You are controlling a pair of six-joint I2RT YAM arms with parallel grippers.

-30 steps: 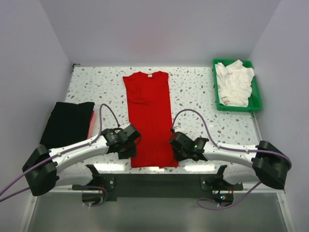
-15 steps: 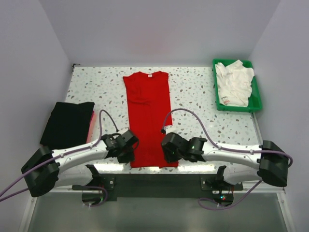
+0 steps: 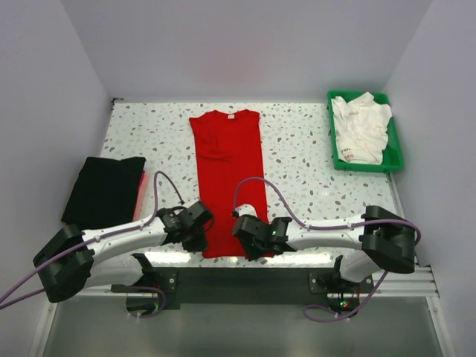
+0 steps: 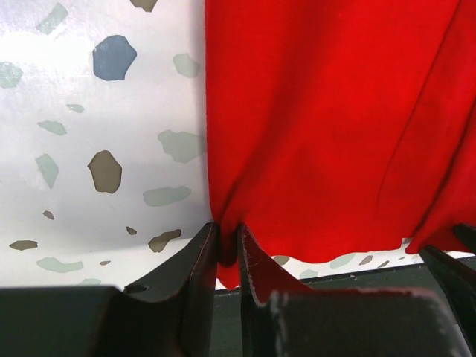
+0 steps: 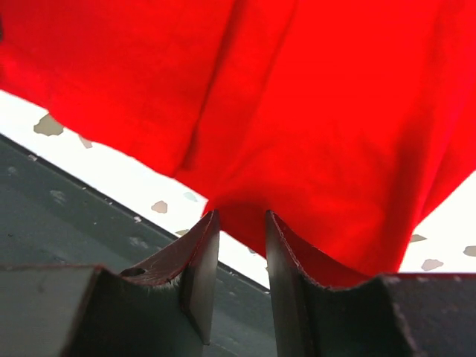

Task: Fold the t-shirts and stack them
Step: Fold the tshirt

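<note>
A long red t-shirt (image 3: 230, 171), folded into a narrow strip, lies down the middle of the table, collar at the far end. My left gripper (image 3: 199, 235) sits at its near left corner; in the left wrist view the gripper (image 4: 227, 234) is shut on a pinch of the red t-shirt (image 4: 335, 111). My right gripper (image 3: 247, 239) is at the near hem, right of the middle. In the right wrist view the gripper (image 5: 242, 223) stands slightly open, with the hem of the red t-shirt (image 5: 297, 97) bulging between its fingertips.
A folded black t-shirt (image 3: 104, 190) lies at the left edge on something red. A green tray (image 3: 394, 160) at the far right holds crumpled white t-shirts (image 3: 361, 130). The table's dark front edge (image 5: 67, 223) runs just under both grippers.
The right arm has swung left from beside the shirt onto its near hem, its jaws now wider. The left jaws have closed onto the shirt's corner.
</note>
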